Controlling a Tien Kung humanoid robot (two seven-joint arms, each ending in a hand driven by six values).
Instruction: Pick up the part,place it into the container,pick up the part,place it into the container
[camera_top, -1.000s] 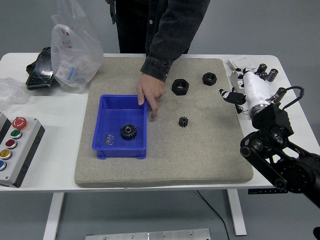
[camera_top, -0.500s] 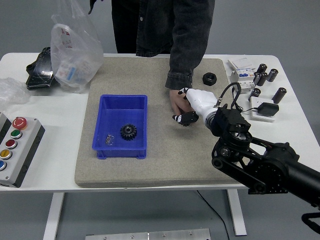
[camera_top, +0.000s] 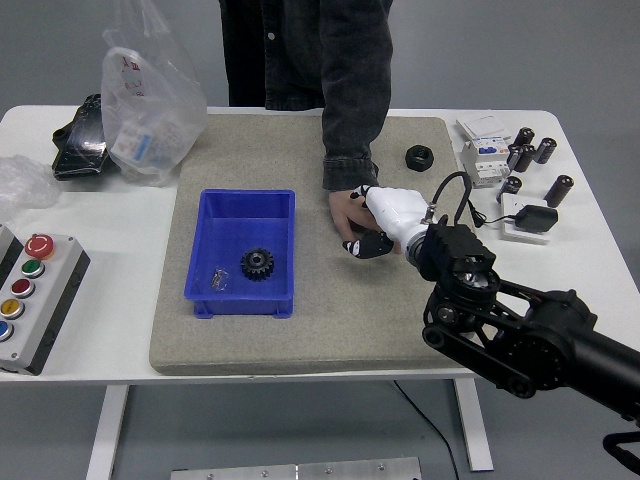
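Note:
A blue container (camera_top: 285, 215) stands on the left half of the grey mat (camera_top: 330, 335). In it lie a black gear (camera_top: 257, 264) and a small clear part (camera_top: 218, 279). My right hand (camera_top: 366, 245), white with dark fingertips, reaches in from the right to the mat's middle. Its fingers are curled down around a small black gear that is mostly hidden between them. A person's hand (camera_top: 342, 208) rests on the mat right behind my hand, touching or nearly touching it. A black nut (camera_top: 418, 157) lies at the mat's far right. My left arm is out of view.
A plastic bag (camera_top: 150, 90) and a black object (camera_top: 78, 145) sit at the far left. A button box (camera_top: 30, 300) is at the near left edge. Dark cylinders (camera_top: 530, 145), a white device (camera_top: 485, 155) and a black adapter (camera_top: 530, 218) lie right of the mat.
My right arm swung in from the table's right side to the small gear and closed over it. The person's hand moved from the container's corner to behind my hand, covering a large nut.

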